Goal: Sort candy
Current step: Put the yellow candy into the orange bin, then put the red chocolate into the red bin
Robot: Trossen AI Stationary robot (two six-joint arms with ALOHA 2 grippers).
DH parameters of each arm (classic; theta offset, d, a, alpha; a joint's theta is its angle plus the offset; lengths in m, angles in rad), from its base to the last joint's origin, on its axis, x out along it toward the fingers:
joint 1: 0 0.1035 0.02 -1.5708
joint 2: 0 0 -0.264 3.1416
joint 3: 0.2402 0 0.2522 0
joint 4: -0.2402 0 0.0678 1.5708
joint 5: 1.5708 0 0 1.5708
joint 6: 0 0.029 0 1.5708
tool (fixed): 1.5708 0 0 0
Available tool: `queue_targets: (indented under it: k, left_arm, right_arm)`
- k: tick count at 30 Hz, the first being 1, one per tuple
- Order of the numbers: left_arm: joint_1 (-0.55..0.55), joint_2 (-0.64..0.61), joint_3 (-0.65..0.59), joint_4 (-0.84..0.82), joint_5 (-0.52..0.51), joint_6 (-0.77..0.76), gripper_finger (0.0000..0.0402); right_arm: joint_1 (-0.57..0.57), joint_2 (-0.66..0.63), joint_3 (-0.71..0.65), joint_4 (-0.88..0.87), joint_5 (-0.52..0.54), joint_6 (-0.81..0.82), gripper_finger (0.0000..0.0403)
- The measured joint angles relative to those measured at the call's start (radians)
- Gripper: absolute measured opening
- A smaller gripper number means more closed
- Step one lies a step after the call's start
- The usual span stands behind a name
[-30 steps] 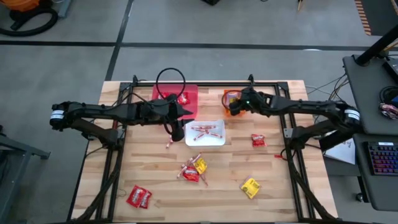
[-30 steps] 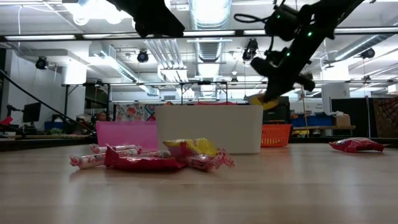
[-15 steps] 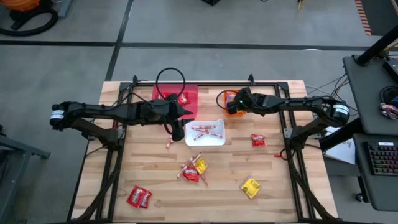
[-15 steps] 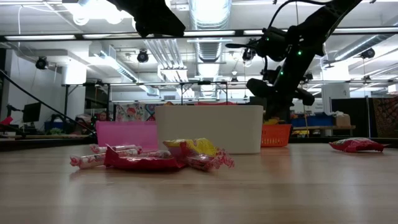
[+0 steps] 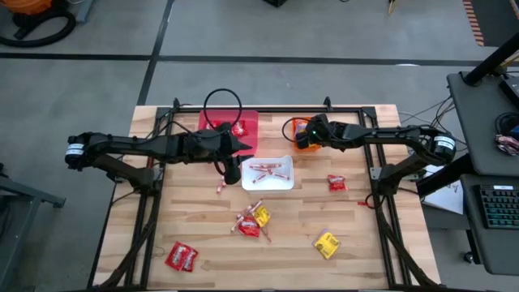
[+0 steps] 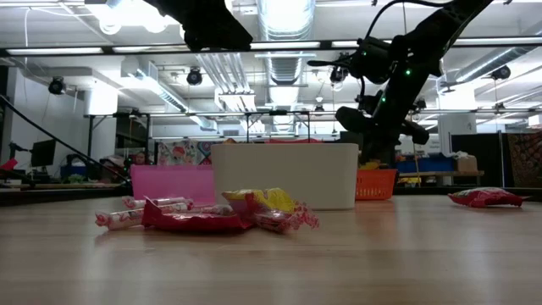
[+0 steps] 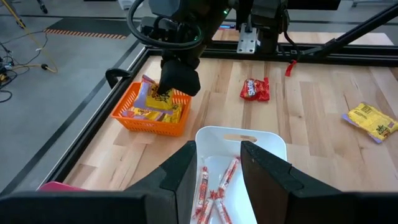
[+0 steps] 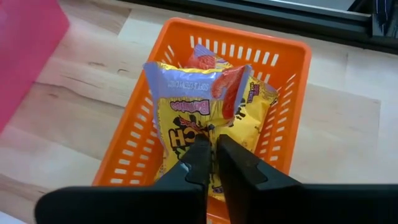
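My right gripper [image 5: 305, 135] reaches down into the orange bin [image 8: 292, 56], shut on a yellow-orange packet [image 8: 180, 118] that lies on top of other yellow packets there. My left gripper [image 7: 219, 155] hovers open and holds nothing, over the left end of the white bin [image 5: 280, 183], which holds red-and-white sticks [image 7: 214, 186]. A red packet [image 5: 238, 128] lies in the pink-red bin [image 5: 247, 118]. Loose on the table are a mixed pile [image 5: 251, 221], a red packet [image 5: 336, 182], a yellow packet [image 5: 326, 243], red packets [image 5: 181, 256] and a stick [image 5: 220, 188]. My right gripper pinches the yellow-orange packet near the middle of its long edge [image 8: 198, 132], between the free ends of its two fingers. They come from above, pointing down into the bin. The packet rests on the other packets in the orange bin, its silvery end [image 8: 186, 74] toward the bin's far wall.
The three bins stand side by side at the far middle of the table; a black cable loop [image 5: 222, 105] hangs over the pink-red bin. A black frame rail [image 5: 357, 109] runs along the far edge. Bare wood lies between the loose candy on the near half.
About a second ago my right gripper held the yellow packet above the orange bin. It then came down into the bin with the packet, tipping its fingers further downward. It has kept still for the last half second.
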Motion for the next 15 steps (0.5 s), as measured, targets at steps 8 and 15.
queue_targets:
  k: [8,15]
  left_arm:
    - [0.000,0.000,0.000,-0.001,0.000,-0.011,0.0109]
    - [0.000,0.001,0.000,-0.019,0.000,-0.034,0.0109]
  right_arm:
    - [0.000,0.000,0.000,0.000,0.000,0.000,0.0036]
    - [0.000,-0.024,0.000,0.000,0.000,-0.049,0.0036]
